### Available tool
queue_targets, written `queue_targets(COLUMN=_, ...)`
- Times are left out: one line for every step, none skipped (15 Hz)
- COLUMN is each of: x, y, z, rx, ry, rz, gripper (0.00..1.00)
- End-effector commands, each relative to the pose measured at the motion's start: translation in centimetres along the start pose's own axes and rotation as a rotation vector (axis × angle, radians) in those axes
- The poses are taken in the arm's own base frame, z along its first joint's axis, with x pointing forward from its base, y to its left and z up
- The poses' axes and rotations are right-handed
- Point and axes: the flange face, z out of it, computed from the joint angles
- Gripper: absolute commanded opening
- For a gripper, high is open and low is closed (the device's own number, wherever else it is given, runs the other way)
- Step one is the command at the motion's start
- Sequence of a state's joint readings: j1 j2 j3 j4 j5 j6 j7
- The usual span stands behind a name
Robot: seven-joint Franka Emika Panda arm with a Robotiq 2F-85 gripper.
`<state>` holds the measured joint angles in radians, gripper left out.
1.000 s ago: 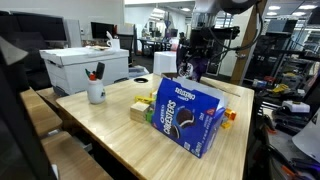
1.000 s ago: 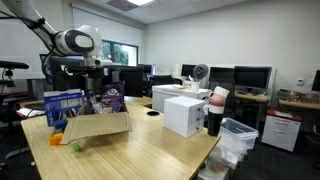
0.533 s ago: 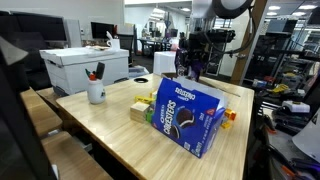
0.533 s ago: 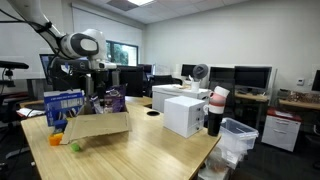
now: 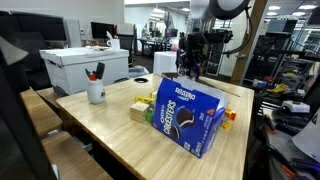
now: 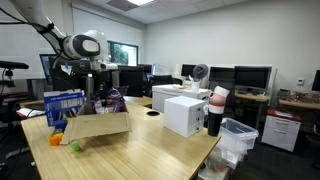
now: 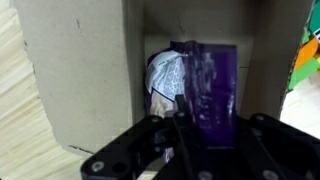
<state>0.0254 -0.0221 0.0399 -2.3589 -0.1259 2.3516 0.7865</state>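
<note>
While the pincer [image 7: 207,128] hangs above a purple packet [image 7: 205,70], its opening is small.

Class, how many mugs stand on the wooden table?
1: a white mug holding pens, on the table beside the white box. The big Oreo box may hide others.

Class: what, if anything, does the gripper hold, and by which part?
Cannot be told: the gripper straddles the near end of the purple packet in the cardboard box; contact is hidden.
</note>
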Motion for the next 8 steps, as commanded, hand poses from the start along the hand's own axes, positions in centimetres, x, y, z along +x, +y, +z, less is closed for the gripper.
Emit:
queue_targets(x=0.5, y=-0.3, z=-0.3, rx=0.005, ry=-0.010, rz=0.023, gripper=0.06)
queue_targets(x=0.5, y=-0.4, z=-0.5, rx=0.008, ry=-0.014, rz=0.022, gripper=0.06)
queue_targets(x=0.5, y=-0.5, z=-0.9, rx=0.010, ry=-0.015, rz=0.024, gripper=0.03)
queue_targets(x=0.5, y=-0.6, z=-1.4, rx=0.013, ry=-0.015, rz=0.022, gripper=0.03)
queue_targets(x=0.5, y=-0.6, z=-2.0, rx=0.017, ry=-0.010, rz=0.026, gripper=0.04)
queue_targets(x=0.5, y=-0.7, z=-2.4, rx=0.018, ry=-0.010, rz=0.023, gripper=0.05)
queue_targets(x=0.6, y=-0.7, z=-3.0, rx=0.022, ry=-0.003, rz=0.024, gripper=0.05)
queue_targets(x=0.7, y=-0.8, z=-3.5, rx=0.023, ry=0.003, rz=0.024, gripper=0.05)
